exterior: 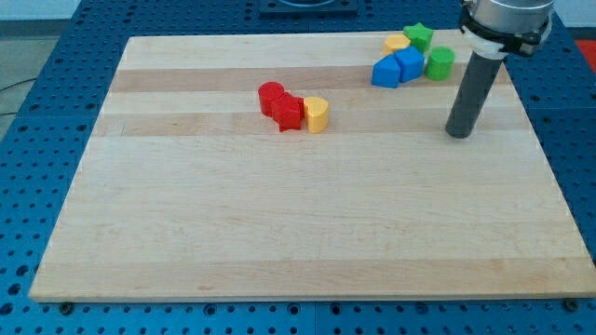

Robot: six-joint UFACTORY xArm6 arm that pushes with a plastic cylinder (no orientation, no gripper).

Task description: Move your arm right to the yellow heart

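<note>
The yellow heart (317, 113) lies on the wooden board (279, 223) a little above the middle, touching a red block (290, 113) on its left. A red cylinder (271, 97) sits against that red block on the upper left. My tip (459, 133) rests on the board well to the right of the yellow heart, with bare board between them. The dark rod rises from the tip toward the view's top right.
A cluster sits at the top right, just above and left of my tip: two blue blocks (397, 68), a green cylinder (440, 63), a green star (418, 36) and a yellow block (398, 43). The board's right edge is close to the tip.
</note>
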